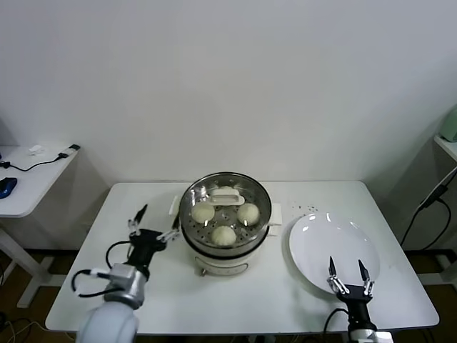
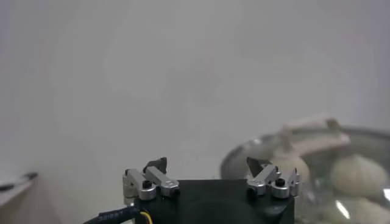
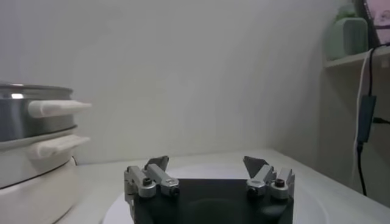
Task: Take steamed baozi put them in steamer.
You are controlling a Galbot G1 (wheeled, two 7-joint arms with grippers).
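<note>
The steamer (image 1: 226,246) stands mid-table, a shiny steel pot on a cream base. Several cream-white baozi lie on its perforated tray, one at the left (image 1: 203,211), one at the right (image 1: 248,212) and one at the front (image 1: 223,235). A cream handle (image 1: 230,199) of a glass lid lies across the top and partly hides what is behind it. My left gripper (image 1: 156,222) is open and empty just left of the pot. In its wrist view the left gripper (image 2: 212,165) faces the bare wall, with the steamer (image 2: 244,159) and its baozi (image 2: 359,173) off to the right. My right gripper (image 1: 348,275) stands open and empty over the plate's front edge.
A flat white plate (image 1: 321,236) lies right of the steamer, bare. In the right wrist view the right gripper (image 3: 206,163) sits above the plate (image 3: 317,207), with the steamer (image 3: 30,122) and its side handles off to one side. A side desk (image 1: 28,179) holds cables at far left.
</note>
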